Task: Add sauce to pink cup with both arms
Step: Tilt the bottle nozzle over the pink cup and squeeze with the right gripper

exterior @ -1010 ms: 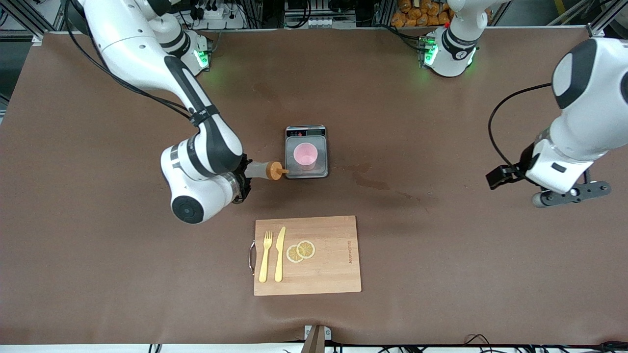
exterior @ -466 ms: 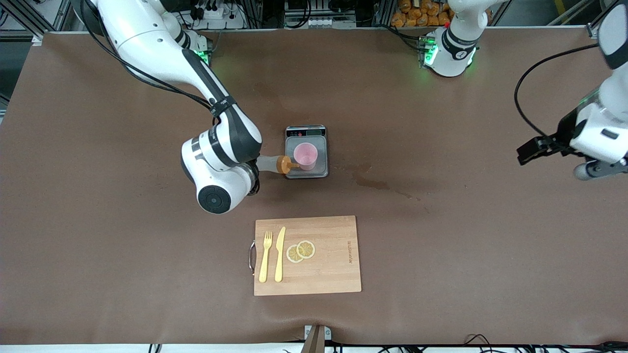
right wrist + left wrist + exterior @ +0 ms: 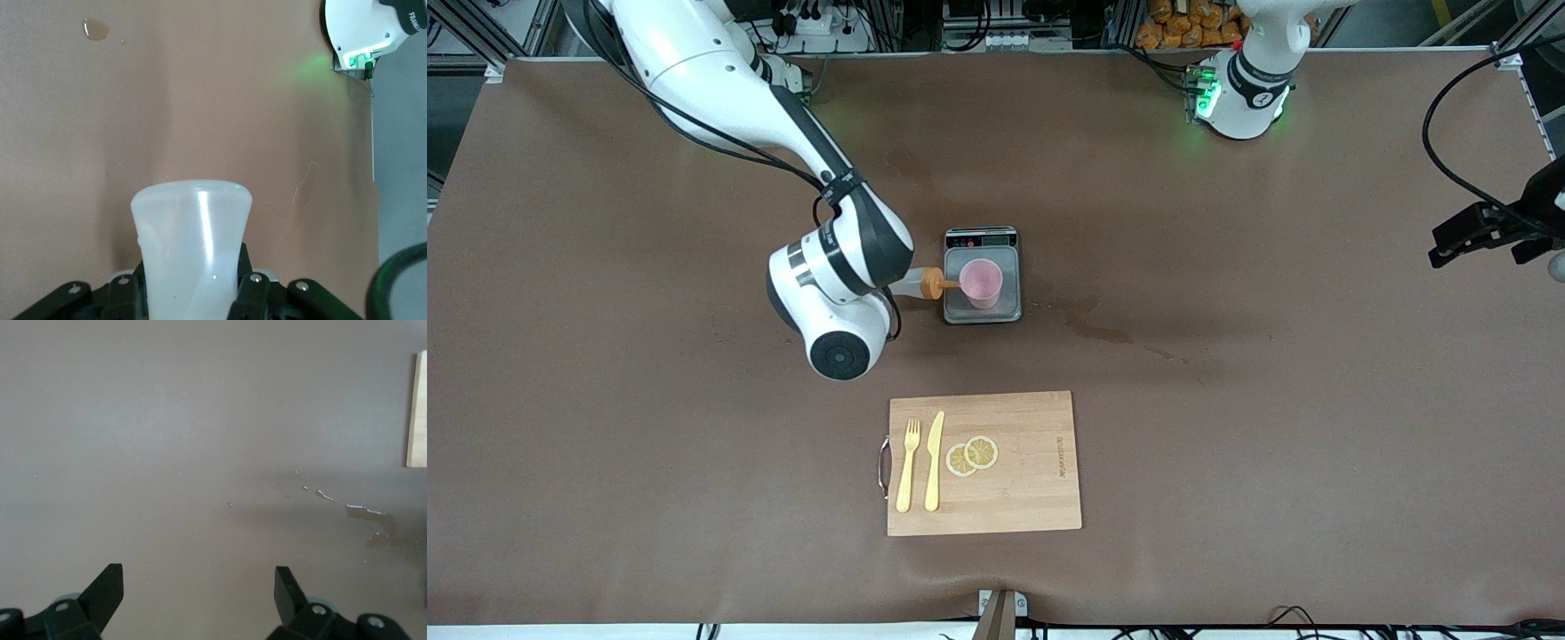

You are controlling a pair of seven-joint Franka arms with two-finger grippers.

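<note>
The pink cup [image 3: 982,282] stands upright on the grey scale [image 3: 1009,308] in the middle of the table. My right gripper [image 3: 193,297] is shut on the sauce bottle [image 3: 192,247], gripping its whitish body. In the front view the bottle [image 3: 918,284] lies nearly level, and its orange nozzle tip touches the cup's rim on the side toward the right arm's end. My left gripper [image 3: 199,579] is open and empty, high over bare table at the left arm's end. Its hand [image 3: 1480,229] shows at the edge of the front view.
A wooden cutting board [image 3: 1032,480] lies nearer to the front camera than the scale. It carries a yellow fork [image 3: 908,465], a yellow knife [image 3: 935,460] and two lemon slices [image 3: 972,455]. A wet spill [image 3: 1103,331] marks the table beside the scale; it also shows in the left wrist view [image 3: 363,513].
My right arm has carried the bottle toward the cup, so the nozzle now reaches the rim. My left arm has swung away toward its end of the table.
</note>
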